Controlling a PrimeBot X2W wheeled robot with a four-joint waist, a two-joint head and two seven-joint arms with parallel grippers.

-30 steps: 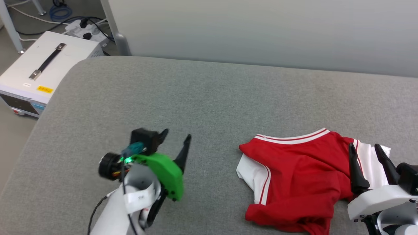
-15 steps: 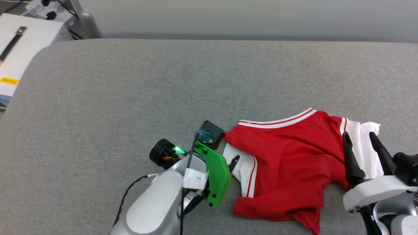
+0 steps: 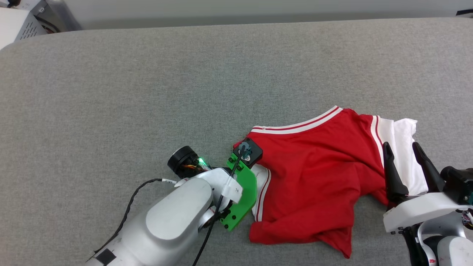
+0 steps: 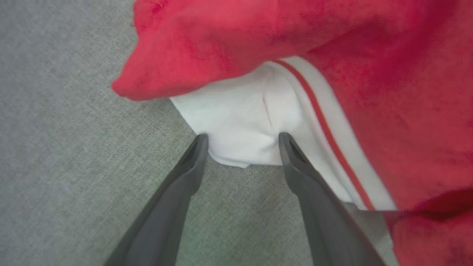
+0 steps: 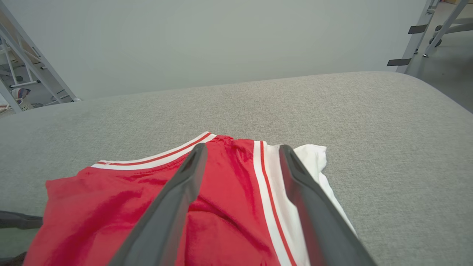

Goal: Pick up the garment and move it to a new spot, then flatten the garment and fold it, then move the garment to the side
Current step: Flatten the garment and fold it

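The garment [image 3: 314, 177], a red jersey with white sleeves and red-white striped trim, lies crumpled on the grey fabric table [image 3: 147, 92], right of centre. My left gripper [image 4: 242, 142] is open and points down at the garment's left edge. Its fingertips straddle the corner of a white sleeve [image 4: 236, 118] and hold nothing. In the head view the green wrist bracket [image 3: 242, 188] covers those fingers. My right gripper [image 3: 401, 147] hovers open above the garment's right side, over the other white sleeve [image 3: 402, 147]. Between its fingers in the right wrist view I see red cloth [image 5: 229, 184] and striped trim.
A white equipment box [image 3: 18, 18] stands off the table's far-left corner. A pale wall panel [image 5: 221, 37] runs behind the table. Metal frame legs [image 5: 436, 29] stand beyond the right end. Bare grey surface stretches to the left and behind the garment.
The head camera has tilted down and swung, so the whole picture shifted. My left arm has moved right to the garment's left sleeve and turned its fingers downward. The right gripper stays over the garment.
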